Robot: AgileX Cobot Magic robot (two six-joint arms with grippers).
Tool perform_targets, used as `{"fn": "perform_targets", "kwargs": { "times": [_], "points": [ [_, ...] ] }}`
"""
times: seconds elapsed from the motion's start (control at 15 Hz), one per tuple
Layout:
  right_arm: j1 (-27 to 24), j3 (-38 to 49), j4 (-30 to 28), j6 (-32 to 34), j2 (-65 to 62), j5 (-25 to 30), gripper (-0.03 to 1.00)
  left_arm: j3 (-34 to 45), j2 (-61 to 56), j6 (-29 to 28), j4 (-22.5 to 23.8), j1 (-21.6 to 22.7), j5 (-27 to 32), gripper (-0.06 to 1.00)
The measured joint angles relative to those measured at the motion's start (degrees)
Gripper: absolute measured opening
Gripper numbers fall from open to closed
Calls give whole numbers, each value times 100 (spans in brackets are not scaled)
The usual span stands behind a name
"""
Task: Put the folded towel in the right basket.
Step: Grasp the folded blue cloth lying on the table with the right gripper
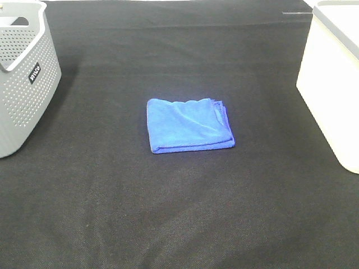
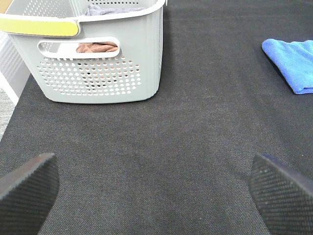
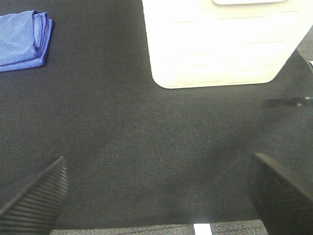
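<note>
A folded blue towel (image 1: 188, 125) lies flat on the black table cloth at the middle of the table. It also shows in the left wrist view (image 2: 292, 62) and in the right wrist view (image 3: 23, 40). The white basket (image 1: 334, 73) stands at the right edge; its wall shows in the right wrist view (image 3: 220, 44). My left gripper (image 2: 154, 193) is open and empty over bare cloth, well short of the towel. My right gripper (image 3: 156, 193) is open and empty, in front of the white basket. Neither gripper shows in the exterior high view.
A grey perforated basket (image 1: 22, 78) stands at the left edge, with cloths inside it in the left wrist view (image 2: 98, 58). The black cloth (image 1: 185, 213) covers the table.
</note>
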Motion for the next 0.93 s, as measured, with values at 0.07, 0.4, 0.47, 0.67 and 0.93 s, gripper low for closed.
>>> {"fn": "perform_targets", "kwargs": {
  "times": [0.07,0.4,0.47,0.67,0.93],
  "points": [
    [0,0,0,0,0,0,96,0,0,0,0,0,0,99],
    [0,0,0,0,0,0,96,0,0,0,0,0,0,99],
    [0,0,0,0,0,0,96,0,0,0,0,0,0,99],
    [0,0,0,0,0,0,96,0,0,0,0,0,0,99],
    [0,0,6,0,0,0,96,0,0,0,0,0,0,99]
  ]
}}
